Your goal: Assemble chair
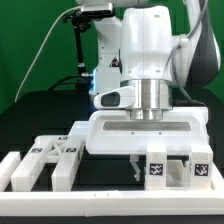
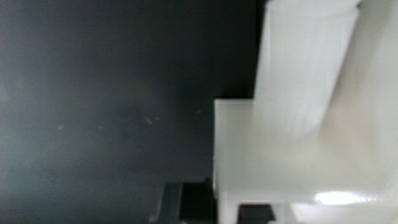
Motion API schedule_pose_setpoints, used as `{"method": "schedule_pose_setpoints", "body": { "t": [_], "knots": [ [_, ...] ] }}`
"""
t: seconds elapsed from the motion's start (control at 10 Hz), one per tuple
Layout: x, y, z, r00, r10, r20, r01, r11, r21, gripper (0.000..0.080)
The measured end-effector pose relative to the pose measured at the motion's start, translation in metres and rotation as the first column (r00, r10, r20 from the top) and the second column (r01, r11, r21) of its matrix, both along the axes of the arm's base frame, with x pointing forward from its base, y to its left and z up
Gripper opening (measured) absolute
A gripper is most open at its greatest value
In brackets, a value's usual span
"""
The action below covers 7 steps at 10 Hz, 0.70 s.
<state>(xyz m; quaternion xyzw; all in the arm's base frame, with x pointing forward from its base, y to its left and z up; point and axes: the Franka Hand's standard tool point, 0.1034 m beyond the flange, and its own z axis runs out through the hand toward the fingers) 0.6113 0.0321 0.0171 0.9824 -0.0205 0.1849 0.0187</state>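
1. Jaws of the gripper (image 1: 139, 168) are almost closed; whether they pinch anything cannot be told.
2. Chair bars (image 1: 45, 160) lie flat at the exterior view's left, long axes slanting away from the camera; tagged blocks (image 1: 160, 170) sit just beside the gripper.
3. Arm (image 1: 150, 60) stands upright, its gripper pointing down at a tilt.

The chair parts (image 1: 62, 170) at the lower left of the exterior view look like smooth, faintly shiny white plastic, the robot arm (image 1: 150, 45) above them has a glossy white shell over a brushed, metal-looking wrist cylinder (image 1: 150, 97), and the table (image 1: 30, 125) is matt black.
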Motion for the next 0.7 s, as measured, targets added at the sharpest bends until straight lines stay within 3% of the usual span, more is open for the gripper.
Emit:
{"method": "schedule_pose_setpoints", "body": {
  "t": [0.2, 0.4, 0.5, 0.6, 0.7],
  "knots": [
    [-0.02, -0.037, 0.016, 0.997, 0.067, -0.049, -0.068, 0.997, -0.026, 0.0033],
    [-0.043, -0.063, 0.04, 0.986, 0.044, -0.158, -0.04, 0.999, 0.029, 0.0033],
    [-0.052, -0.072, 0.057, 0.969, 0.034, -0.243, -0.018, 0.997, 0.068, 0.0033],
    [-0.056, -0.074, 0.074, 0.931, 0.028, -0.365, -0.001, 0.997, 0.075, 0.0033],
    [-0.05, -0.073, 0.088, 0.882, 0.057, -0.468, -0.038, 0.998, 0.05, 0.0033]
  ]
}}
